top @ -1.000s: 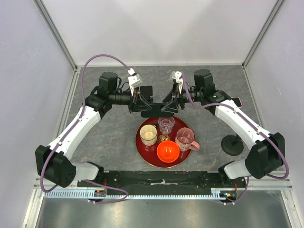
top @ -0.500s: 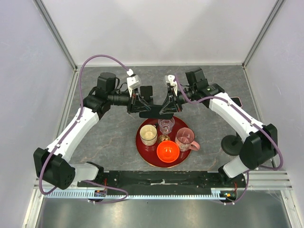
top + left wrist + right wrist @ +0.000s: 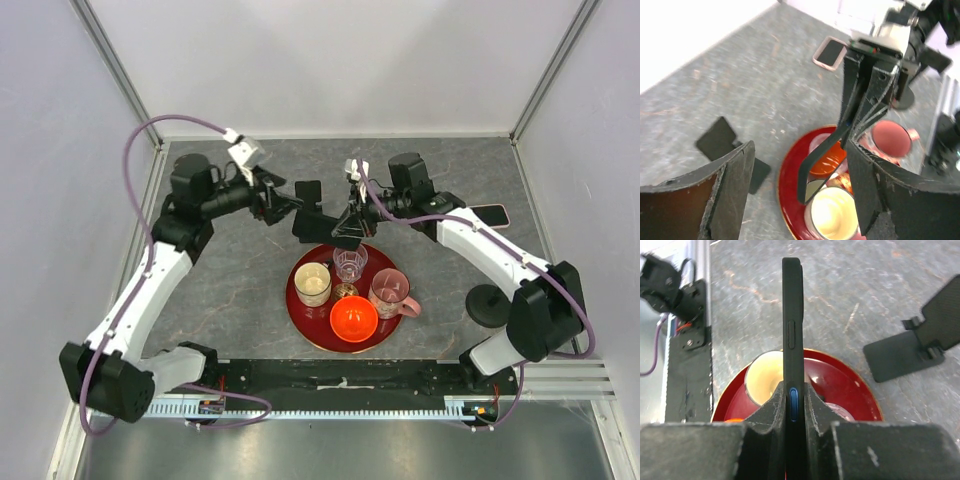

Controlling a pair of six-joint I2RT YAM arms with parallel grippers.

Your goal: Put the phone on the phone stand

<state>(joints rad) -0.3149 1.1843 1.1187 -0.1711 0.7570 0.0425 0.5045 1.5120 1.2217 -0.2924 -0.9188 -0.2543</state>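
the right claw (image 3: 792,390) was clenched tight on a thin black slab (image 3: 791,315), holding it up on its edge over the back of the red tray (image 3: 310,322) with the cups. the left claw (image 3: 800,145) was spread wide with nothing in it, just to the left of the slab and not touching it. the pink phone (image 3: 490,215) lay flat on the bench (image 3: 230,280) at the far right, well apart from both claws, and the phone stand (image 3: 490,303) with the round foot stood on that same side, nearer the front and apart from the phone.
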